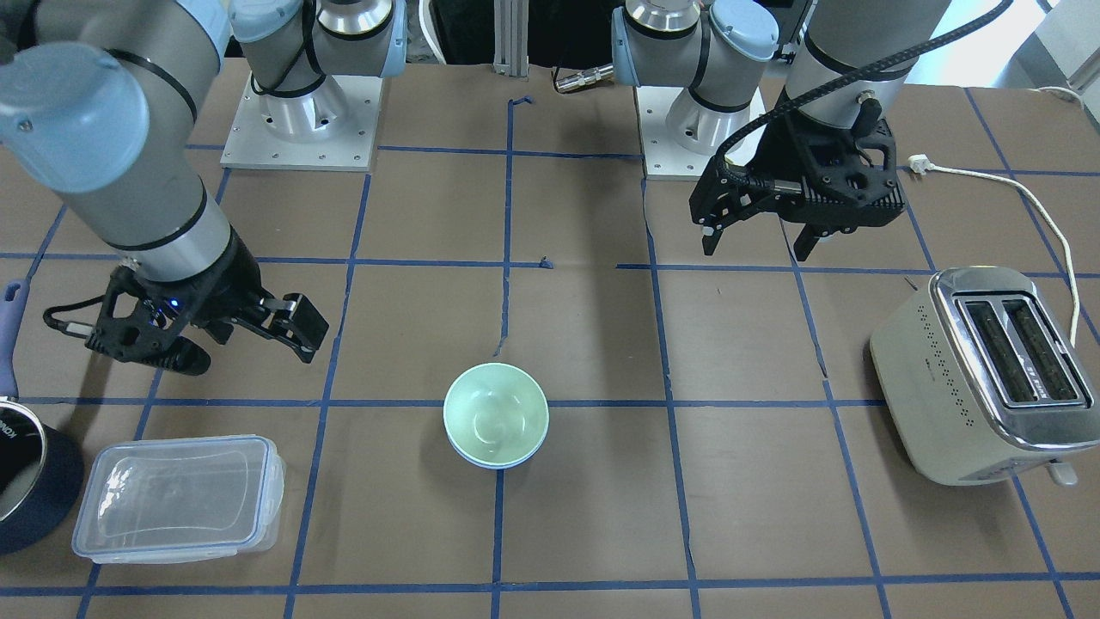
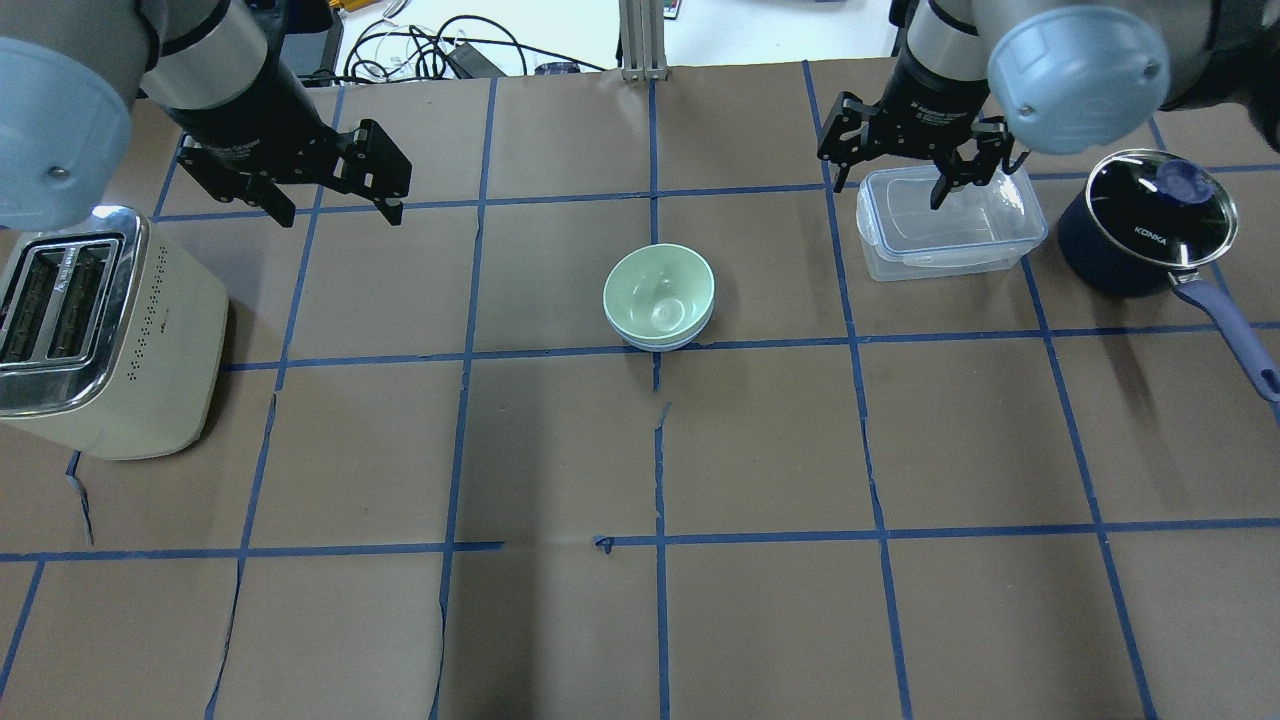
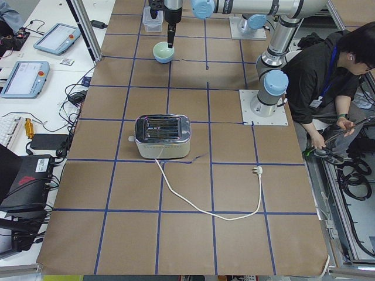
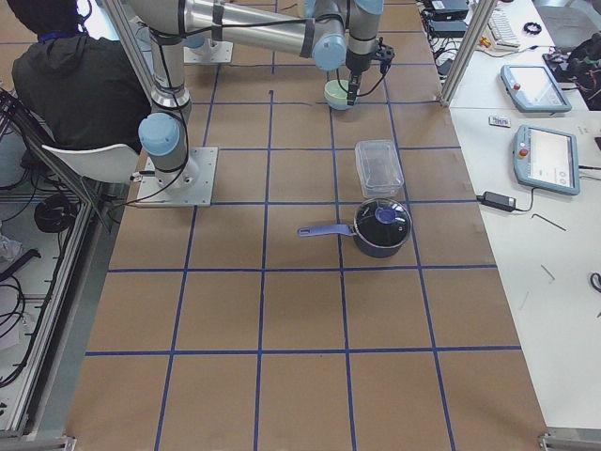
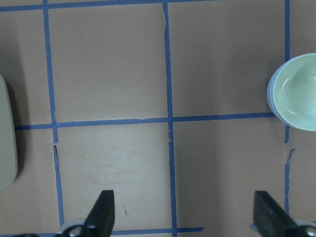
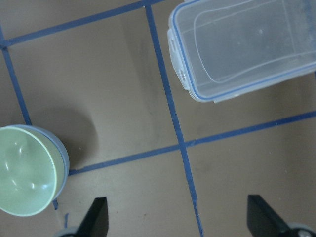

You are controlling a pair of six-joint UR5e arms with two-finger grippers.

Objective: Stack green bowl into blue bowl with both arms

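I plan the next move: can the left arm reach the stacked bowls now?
Probably yes. Only bare table lies between the left arm and the green bowl nested in the blue bowl; the toaster sits aside.

Overhead view, upper right: the word "KONKA" in white on the saucepan lid (image 2: pixel 1160 205). Left edge: a small dark mark on the toaster (image 2: pixel 120 340), too small to read. White print above the left hand (image 2: pixel 340 213) and right hand (image 2: pixel 889 192) is illegible.

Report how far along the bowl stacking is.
Done: the green bowl sits nested inside the blue bowl at the table's middle. In hand: nothing. The left claw and right claw are both open, empty and clear of the stack. Left: nothing visible on the stacking itself.
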